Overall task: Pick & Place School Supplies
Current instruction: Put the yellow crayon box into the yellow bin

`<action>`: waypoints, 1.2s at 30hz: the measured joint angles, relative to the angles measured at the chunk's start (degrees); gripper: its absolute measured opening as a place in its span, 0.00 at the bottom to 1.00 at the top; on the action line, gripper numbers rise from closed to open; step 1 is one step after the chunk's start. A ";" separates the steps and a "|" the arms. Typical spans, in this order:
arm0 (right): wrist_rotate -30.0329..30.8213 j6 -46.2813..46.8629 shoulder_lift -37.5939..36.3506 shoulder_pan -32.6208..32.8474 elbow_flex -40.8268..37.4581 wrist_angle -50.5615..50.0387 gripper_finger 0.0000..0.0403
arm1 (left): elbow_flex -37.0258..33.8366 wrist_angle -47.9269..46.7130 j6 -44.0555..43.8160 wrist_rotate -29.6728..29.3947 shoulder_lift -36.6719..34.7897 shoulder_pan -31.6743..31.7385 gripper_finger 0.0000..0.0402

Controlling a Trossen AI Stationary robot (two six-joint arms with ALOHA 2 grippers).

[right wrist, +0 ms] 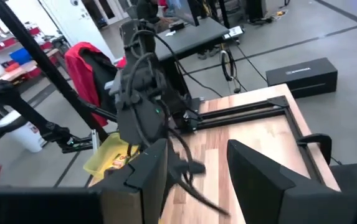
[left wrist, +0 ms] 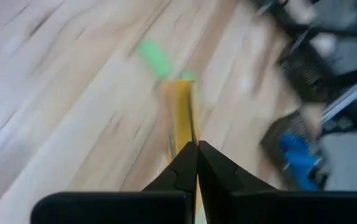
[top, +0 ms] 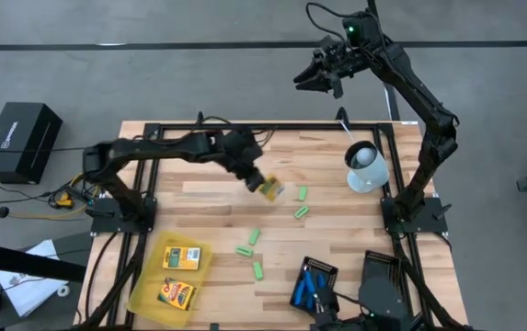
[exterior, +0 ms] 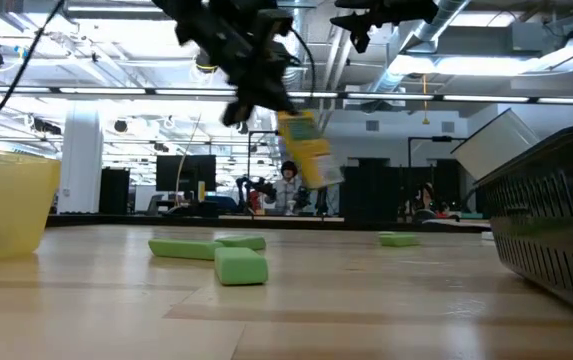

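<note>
Bench surroundings and containers, as you see them from above

You have a pale wooden bench [top: 208, 184] framed by black rails, standing on a grey floor. At its near left corner sits a translucent yellow tray [top: 146, 292]. Near the right front edge are 2 black ribbed trays, one [top: 326, 272] just beside the other [top: 383, 274]. A white cup-like container [top: 367, 166] lies tilted by the right rail. Off the bench to the left, a black box [top: 22, 140] rests on the floor, with white papers [top: 26, 279] nearer the front. In the low view, a person [exterior: 288, 185] sits far back in the room.
</note>
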 joint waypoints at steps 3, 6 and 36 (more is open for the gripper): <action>-0.30 -0.41 -0.01 -0.59 -0.01 0.00 0.39 | -0.04 -8.81 -0.55 -2.82 -4.82 -2.01 0.00; -1.87 -0.59 -0.01 -1.31 -0.01 0.73 0.39 | 0.00 -15.83 -3.69 -5.15 -10.32 -4.49 0.00; -4.42 -1.99 -0.01 -0.66 -0.01 3.68 0.39 | -4.42 -37.65 -57.20 -12.30 -19.53 -45.09 0.00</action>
